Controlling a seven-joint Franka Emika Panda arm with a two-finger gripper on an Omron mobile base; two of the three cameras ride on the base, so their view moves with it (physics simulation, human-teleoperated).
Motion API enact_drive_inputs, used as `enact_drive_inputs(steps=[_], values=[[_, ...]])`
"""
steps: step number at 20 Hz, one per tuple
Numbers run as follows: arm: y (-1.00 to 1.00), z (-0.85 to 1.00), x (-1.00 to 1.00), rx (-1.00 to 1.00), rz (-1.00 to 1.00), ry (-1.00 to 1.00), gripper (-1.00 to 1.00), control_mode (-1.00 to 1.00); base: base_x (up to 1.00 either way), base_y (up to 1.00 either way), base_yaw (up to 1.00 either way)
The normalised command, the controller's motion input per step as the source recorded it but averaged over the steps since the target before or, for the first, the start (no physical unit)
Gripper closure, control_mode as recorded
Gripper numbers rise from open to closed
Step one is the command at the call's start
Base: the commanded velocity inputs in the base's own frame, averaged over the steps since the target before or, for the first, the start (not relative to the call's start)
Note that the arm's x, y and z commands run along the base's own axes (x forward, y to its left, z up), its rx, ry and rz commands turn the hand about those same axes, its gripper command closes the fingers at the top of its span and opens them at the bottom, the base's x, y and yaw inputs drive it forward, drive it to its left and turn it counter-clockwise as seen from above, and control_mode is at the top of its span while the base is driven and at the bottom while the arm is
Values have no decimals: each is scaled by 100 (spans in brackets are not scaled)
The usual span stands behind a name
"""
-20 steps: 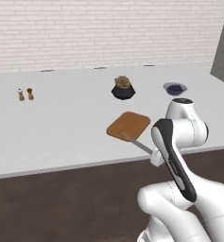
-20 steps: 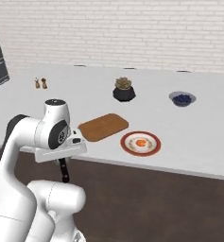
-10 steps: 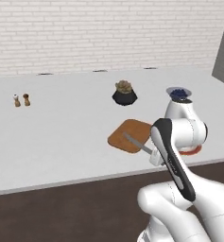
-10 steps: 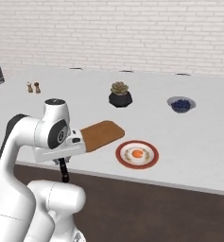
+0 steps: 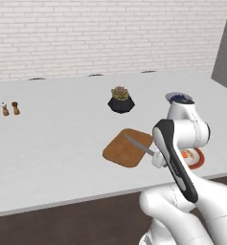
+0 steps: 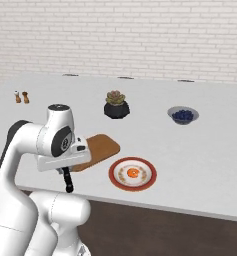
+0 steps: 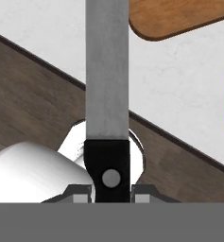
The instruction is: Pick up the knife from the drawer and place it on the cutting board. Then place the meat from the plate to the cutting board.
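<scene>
hand view: the knife point(image 7: 107, 85) is clamped by its black handle between the gripper point(image 7: 111, 194) tips, blade running up toward the cutting board point(image 7: 179, 16). left base view: blade seen over the board's near edge. right base view: the meat point(image 6: 133, 173) sits on the plate point(image 6: 147, 181), just beside the board, on the counter point(image 6: 200, 150)

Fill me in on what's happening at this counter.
The robot's gripper is shut on the knife by its black handle, blade pointing out toward the cutting board, which has nothing lying on it. The meat sits on the plate beside the board. A potted plant and a bowl stand further back.
</scene>
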Motion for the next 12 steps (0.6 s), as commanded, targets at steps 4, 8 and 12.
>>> enact_drive_inputs(steps=[4, 8, 12], values=[[0, 0, 0, 0, 0, 0, 100, 100, 0, 0, 0], [0, 0, 0, 0, 0, 0, 100, 100, 0, 0, 0], [0, 0, 0, 0, 0, 0, 100, 100, 1, 0, 0]])
